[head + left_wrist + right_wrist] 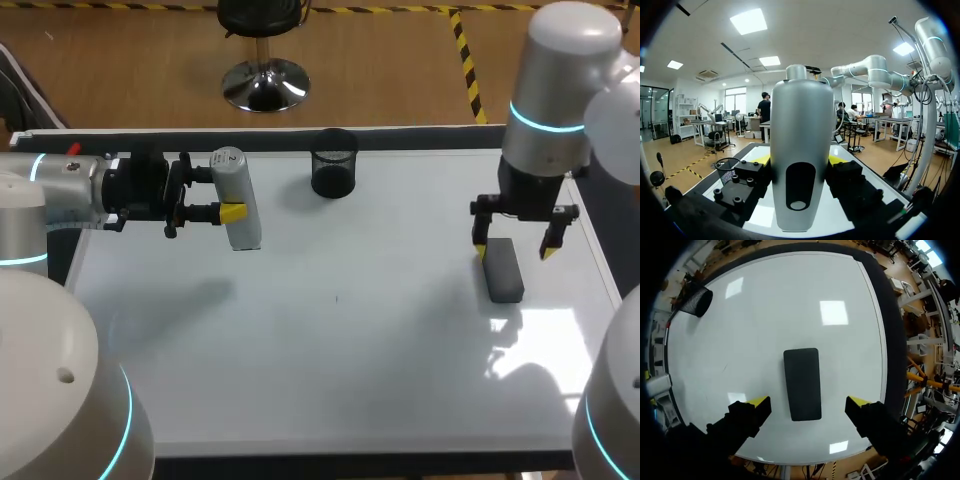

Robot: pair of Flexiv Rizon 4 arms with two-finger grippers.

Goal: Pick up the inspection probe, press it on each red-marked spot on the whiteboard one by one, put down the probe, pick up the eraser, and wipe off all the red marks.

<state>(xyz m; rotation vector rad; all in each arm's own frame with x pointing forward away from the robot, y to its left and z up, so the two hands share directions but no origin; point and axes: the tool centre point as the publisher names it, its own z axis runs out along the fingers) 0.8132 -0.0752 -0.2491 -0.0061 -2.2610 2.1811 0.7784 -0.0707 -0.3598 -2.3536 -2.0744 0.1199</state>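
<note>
Evidently the left gripper (220, 195) is clamping the silver-grey cylindrical probe (240, 225) at the white whiteboard's (350, 380) far left, while the right gripper (513, 250) is hovering, fingers spread wide, over the flat black eraser (503, 275) lying on the board. No red marks are showing, so the stage is hard to judge.

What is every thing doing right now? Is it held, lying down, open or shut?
inspection probe: held, gripped from two sides.
left gripper: shut on the inspection probe.
eraser: lying flat on the whiteboard, not held.
right gripper: open, above the eraser.
mesh cup: standing upright near the far edge.
whiteboard: no red marks that I can see.
</note>
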